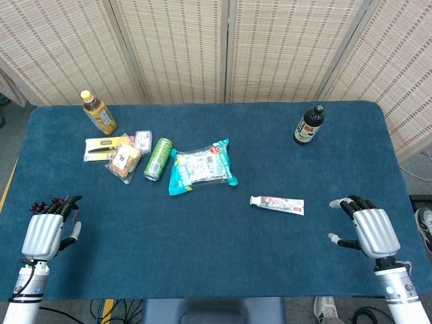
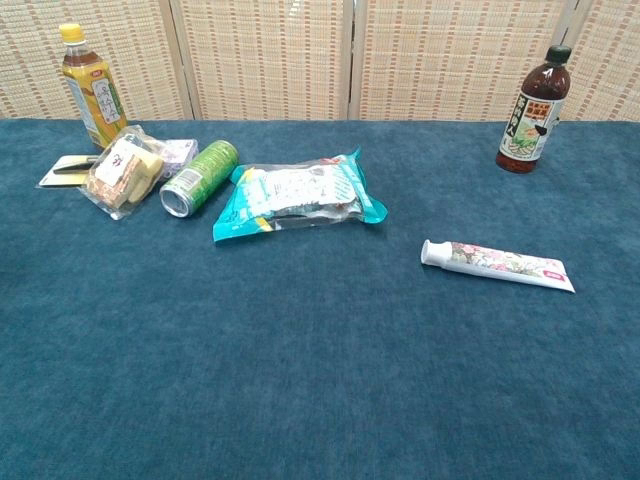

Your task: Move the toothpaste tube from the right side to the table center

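Observation:
A white toothpaste tube [image 1: 277, 204] with a floral print lies flat on the blue table, right of centre, its cap pointing left; the chest view shows the toothpaste tube [image 2: 497, 263] too. My right hand [image 1: 362, 226] hovers near the table's front right, to the right of the tube and apart from it, fingers spread and holding nothing. My left hand [image 1: 48, 228] hovers at the front left, far from the tube, also holding nothing with its fingers apart. Neither hand appears in the chest view.
A teal snack bag [image 1: 201, 167] lies near the centre. A green can [image 1: 158, 158], wrapped snacks [image 1: 125, 160] and a yellow-capped bottle [image 1: 99, 112] sit at the back left. A dark bottle [image 1: 308, 125] stands at the back right.

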You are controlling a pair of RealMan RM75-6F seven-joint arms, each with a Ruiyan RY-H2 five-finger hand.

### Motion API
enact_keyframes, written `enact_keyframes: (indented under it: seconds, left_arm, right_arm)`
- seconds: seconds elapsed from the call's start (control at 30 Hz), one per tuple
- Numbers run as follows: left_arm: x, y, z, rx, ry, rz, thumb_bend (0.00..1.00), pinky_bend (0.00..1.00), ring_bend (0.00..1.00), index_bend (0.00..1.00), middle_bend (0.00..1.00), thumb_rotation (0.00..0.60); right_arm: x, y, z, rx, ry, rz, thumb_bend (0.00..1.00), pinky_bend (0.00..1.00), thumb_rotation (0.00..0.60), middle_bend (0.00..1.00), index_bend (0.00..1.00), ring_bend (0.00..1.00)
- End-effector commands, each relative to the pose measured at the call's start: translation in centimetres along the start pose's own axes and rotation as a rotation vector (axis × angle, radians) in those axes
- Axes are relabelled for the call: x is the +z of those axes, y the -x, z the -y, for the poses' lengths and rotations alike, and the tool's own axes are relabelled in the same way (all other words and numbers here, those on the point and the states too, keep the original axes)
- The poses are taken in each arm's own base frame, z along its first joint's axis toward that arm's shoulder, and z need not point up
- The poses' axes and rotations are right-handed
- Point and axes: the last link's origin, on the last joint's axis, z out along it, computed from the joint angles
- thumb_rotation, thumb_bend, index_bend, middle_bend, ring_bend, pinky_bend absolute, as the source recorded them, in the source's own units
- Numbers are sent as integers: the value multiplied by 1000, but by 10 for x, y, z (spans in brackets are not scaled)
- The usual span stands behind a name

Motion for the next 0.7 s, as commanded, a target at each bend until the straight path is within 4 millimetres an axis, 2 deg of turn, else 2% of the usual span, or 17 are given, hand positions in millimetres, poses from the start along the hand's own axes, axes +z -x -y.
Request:
enact_keyframes:
  seconds: [0.03, 0.17, 0.33, 0.6, 0.7]
  left_arm:
    - [0, 0, 0, -2, 0, 2, 396, 391, 335, 189, 360, 600]
    - [-1, 0, -1, 0, 3, 4, 396, 391, 335, 189, 360, 600]
    - [-2, -2, 0, -1, 8, -1, 395, 392, 335, 189, 360, 600]
    - [-4, -1, 0, -3, 25, 13, 395, 391, 335, 189, 360, 600]
    - [-6, 1, -1, -20, 27, 16, 395, 391, 335, 189, 360, 600]
  right_arm:
    - [-1, 0, 0, 2, -1, 1, 52, 341, 600, 386, 353, 263]
    - [2, -2, 0, 5, 4, -2, 52, 341, 600, 388, 353, 263]
    - [18, -6, 2, 10, -3, 22, 51, 341, 600, 391, 353, 263]
    - [58, 0, 16, -14, -41, 108, 52, 343, 600, 404, 353, 263]
    - [78, 13, 30, -67, -90, 123, 52, 342, 600, 405, 353, 256]
